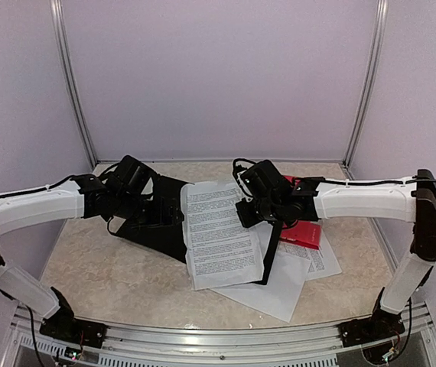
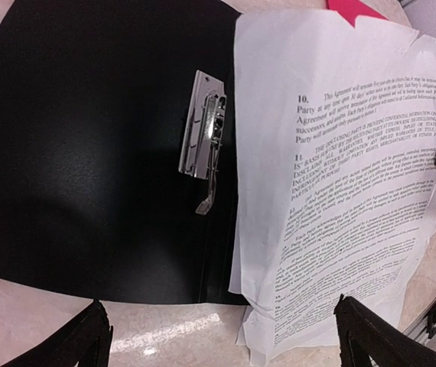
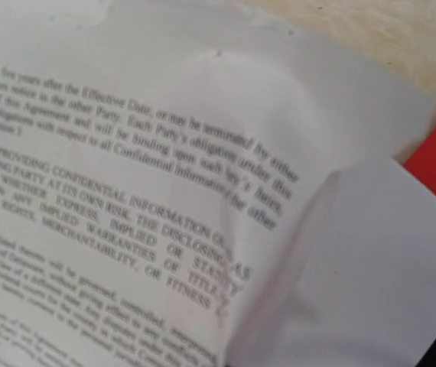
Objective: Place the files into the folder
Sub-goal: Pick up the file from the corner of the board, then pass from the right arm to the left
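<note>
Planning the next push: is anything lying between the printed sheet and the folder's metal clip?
Nothing visible does. The printed sheet is held up partly over the open black folder, its edge just beside the metal clip, with only bare folder between them.

Printed sheet [image 2: 340, 191] held over folder [image 2: 88, 153] right half (clip [image 2: 205, 126] exposed); left half bare.

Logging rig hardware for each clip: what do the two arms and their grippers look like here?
The left arm and right arm match: smooth white tubular links, black joint housings, black bases. A thin black cable runs along each white forearm. The left gripper and right gripper are all black; the left one's fingers taper. No markings or sleeves show.
</note>
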Available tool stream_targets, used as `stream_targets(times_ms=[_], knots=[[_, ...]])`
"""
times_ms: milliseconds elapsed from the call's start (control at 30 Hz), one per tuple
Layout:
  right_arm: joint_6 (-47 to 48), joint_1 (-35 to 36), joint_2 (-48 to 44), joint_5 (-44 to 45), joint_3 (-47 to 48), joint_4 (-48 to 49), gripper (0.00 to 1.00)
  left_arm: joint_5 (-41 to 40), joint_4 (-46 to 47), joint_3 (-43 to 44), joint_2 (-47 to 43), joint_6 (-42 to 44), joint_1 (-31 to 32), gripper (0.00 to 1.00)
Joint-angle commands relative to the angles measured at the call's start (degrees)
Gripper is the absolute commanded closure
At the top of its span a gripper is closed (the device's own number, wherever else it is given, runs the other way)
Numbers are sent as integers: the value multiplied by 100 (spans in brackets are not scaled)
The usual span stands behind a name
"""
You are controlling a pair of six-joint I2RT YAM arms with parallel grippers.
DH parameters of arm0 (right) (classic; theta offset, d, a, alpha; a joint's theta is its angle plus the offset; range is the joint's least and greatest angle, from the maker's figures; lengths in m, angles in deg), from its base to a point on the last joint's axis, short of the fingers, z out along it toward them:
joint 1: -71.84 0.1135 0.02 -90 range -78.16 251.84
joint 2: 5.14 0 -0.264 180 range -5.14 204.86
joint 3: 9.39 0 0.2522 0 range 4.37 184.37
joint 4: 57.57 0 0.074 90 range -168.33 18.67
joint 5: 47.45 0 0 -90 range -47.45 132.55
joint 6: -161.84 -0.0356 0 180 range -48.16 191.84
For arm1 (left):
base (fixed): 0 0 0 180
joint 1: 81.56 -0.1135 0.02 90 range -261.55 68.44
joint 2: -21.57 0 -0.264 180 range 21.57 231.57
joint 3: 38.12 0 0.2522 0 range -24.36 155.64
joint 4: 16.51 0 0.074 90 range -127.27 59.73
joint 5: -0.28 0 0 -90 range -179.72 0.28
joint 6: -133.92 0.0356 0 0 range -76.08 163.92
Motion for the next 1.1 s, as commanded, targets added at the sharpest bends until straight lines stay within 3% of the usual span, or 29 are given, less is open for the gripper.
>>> stream_targets(times_ms=[0, 200, 500, 633, 867, 1067], knots=[[-187, -128, -92, -247, -125, 394, 100, 708, 985, 146, 569, -101, -144, 1], [-157, -302, -108, -349, -136, 378, 100, 1252, 1657, 247, 1231, 6, -310, 8], [-176, -428, -127, -467, -226, 443, 100, 2232, 2526, 126, 1663, 151, -548, 26], [-174, -463, -164, -469, -267, 494, 100, 2387, 2816, 59, 1777, 180, -568, 35], [-139, -496, -207, -495, -277, 449, 100, 2523, 3126, -42, 1848, 150, -645, 45], [-146, -552, -226, -524, -308, 481, 100, 2626, 3140, -47, 1833, 225, -645, 65]])
